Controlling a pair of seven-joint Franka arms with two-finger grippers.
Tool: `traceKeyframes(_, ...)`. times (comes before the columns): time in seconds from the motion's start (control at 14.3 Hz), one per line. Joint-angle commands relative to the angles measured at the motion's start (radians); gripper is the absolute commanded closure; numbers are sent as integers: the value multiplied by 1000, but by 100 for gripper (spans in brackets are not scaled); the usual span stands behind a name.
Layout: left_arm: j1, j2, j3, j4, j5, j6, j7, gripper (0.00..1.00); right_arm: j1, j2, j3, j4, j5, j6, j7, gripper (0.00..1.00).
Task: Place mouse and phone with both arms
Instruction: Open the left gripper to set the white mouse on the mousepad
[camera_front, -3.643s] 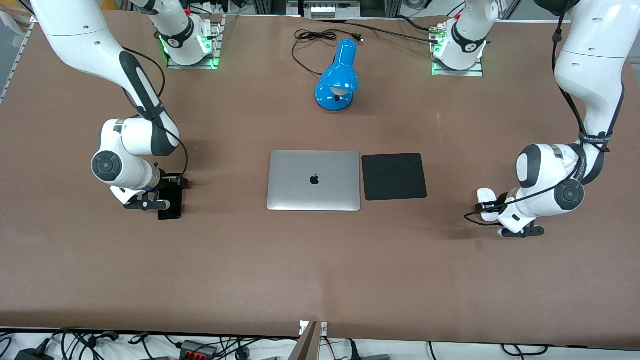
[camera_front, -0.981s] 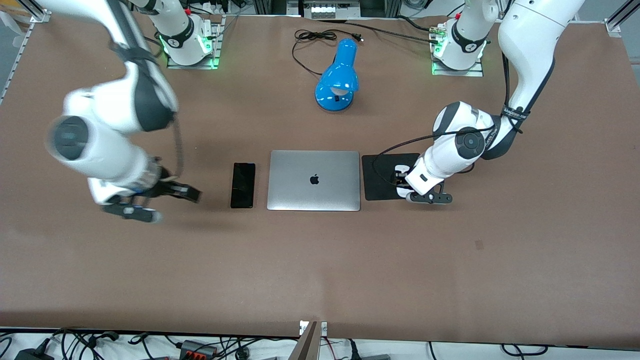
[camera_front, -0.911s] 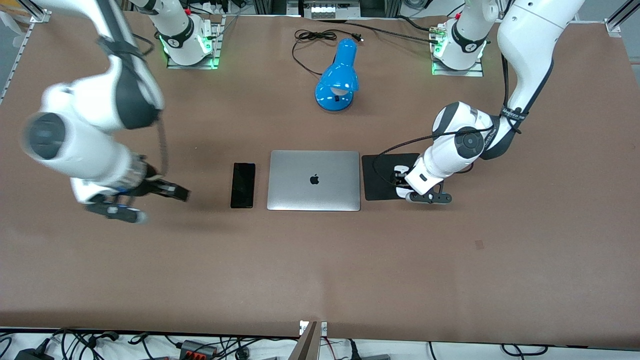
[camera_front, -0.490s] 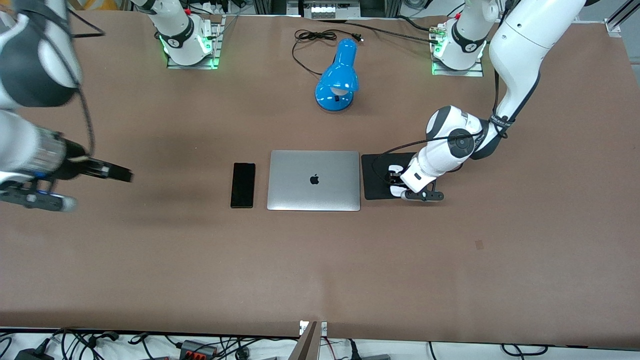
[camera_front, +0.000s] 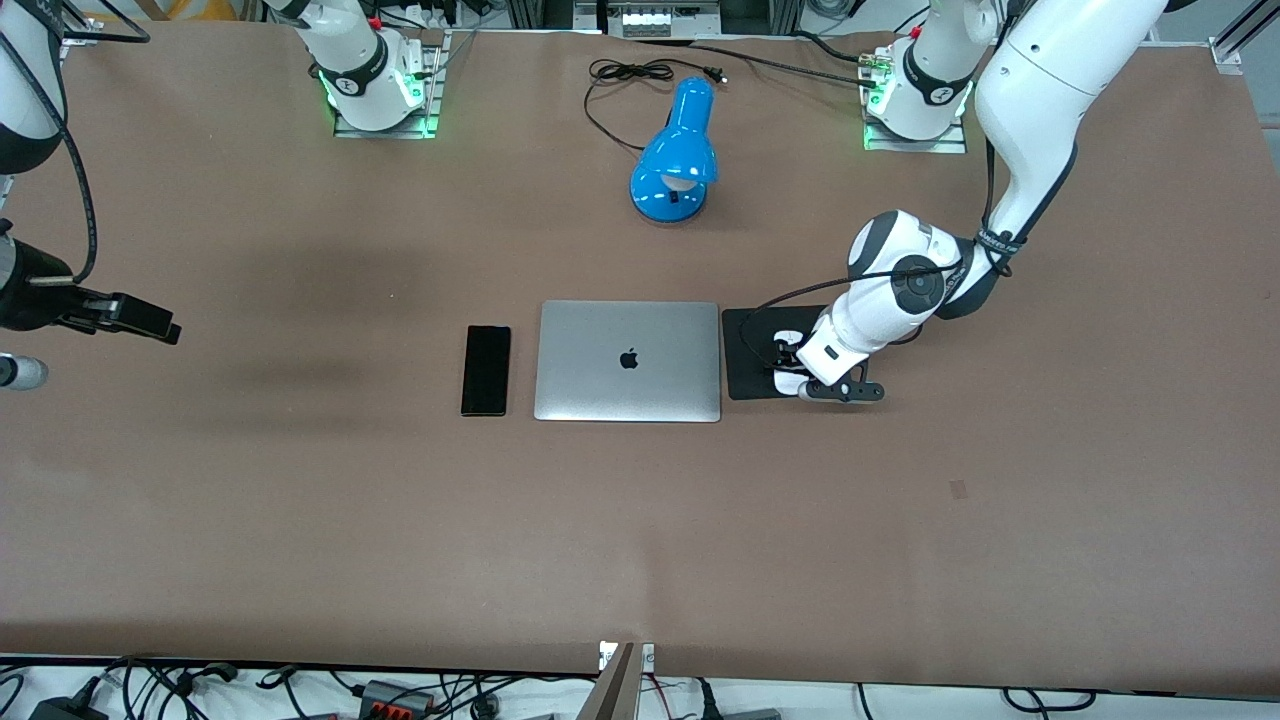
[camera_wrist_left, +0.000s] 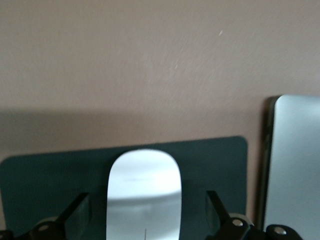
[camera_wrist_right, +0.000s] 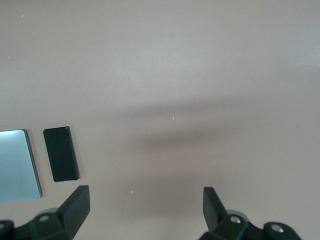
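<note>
Mouse (camera_wrist_left: 144, 192) on black mat (camera_front: 750, 352)

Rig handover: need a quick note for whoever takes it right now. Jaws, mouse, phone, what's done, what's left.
Left gripper: low over the black mat, jaws open, standing apart from the mouse on either side; the mouse appears to rest on the mat.
Right gripper: jaws open and empty, over bare table at the right arm's end.
Phone: flat on the table beside the closed laptop, toward the right arm's end.
Done: phone placed; mouse looks set on the mat.
Left: lift the left arm clear of the mouse.
</note>
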Motion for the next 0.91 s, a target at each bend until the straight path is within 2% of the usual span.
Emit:
traceKeyframes(0.0,-3,-105,-3,71,1,-219,-1,0,-32,-146,22,-187,-9,80,-18,0)
traceKeyframes(0.07,-1,-130,-3,138,1,-374,1,0,-32,-185,22,-208,-2,94,-19,0)
traceKeyframes(0.21,0,-149,-3,274,2,-648,2,0,-37,-202,22,-212,0,75,-22,0)
traceKeyframes(0.49,25,-150,4,526,4,-1051,7,0,-46,-197,18,-205,0,30,-52,0)
traceKeyframes(0.63,55,-152,7,652,4,-1255,71,0,-40,-187,20,-182,-5,27,-55,0)
traceKeyframes(0.7,77,-153,2,696,4,-1326,111,0,-40,-185,20,-177,-2,19,-59,0)
traceKeyframes(0.84,107,-182,7,773,4,-1377,175,0,-32,-185,20,-166,-2,-4,-50,0)
